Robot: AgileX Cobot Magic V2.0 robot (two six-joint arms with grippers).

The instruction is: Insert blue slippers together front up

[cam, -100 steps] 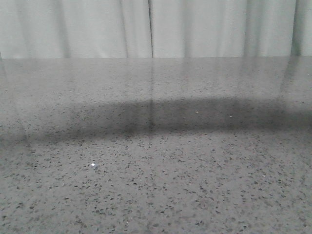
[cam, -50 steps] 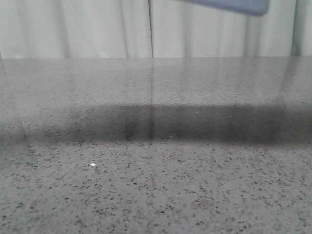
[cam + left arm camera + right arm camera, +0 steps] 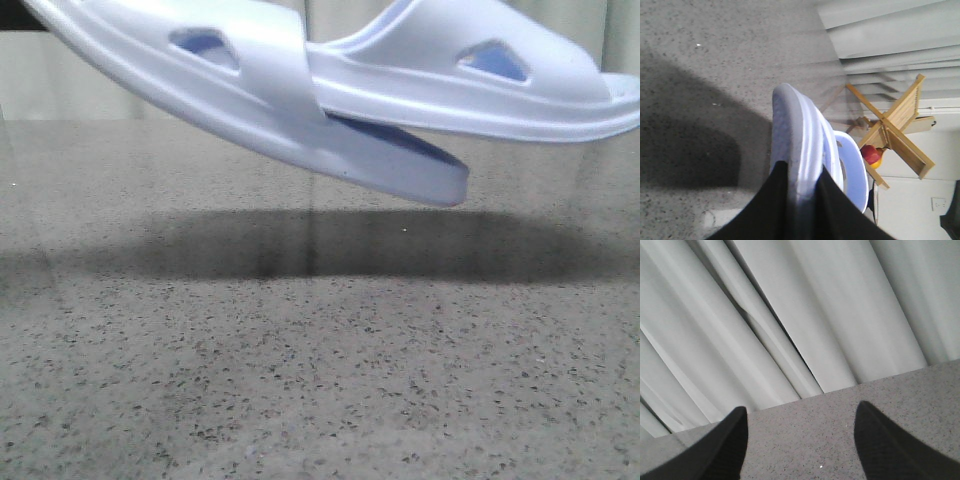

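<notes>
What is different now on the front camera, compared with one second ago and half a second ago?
The two blue slippers have come down into view from the top: absent a second ago, only a bluish edge at the top right half a second ago. They now hang above the speckled table, and the shadow on it is darker. The left gripper clamps them. Table and curtain are unchanged.

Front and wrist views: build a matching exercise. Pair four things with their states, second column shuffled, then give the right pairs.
1. pale blue-white moulded foam slippers
2. left claw
3. right claw
4. grey speckled stone tabletop

A. open, holding nothing
B. in the air, overlapping each other
C. carries a dark shadow
D. shut on a slipper's edge

Pairs: 1-B, 2-D, 3-A, 4-C
</notes>
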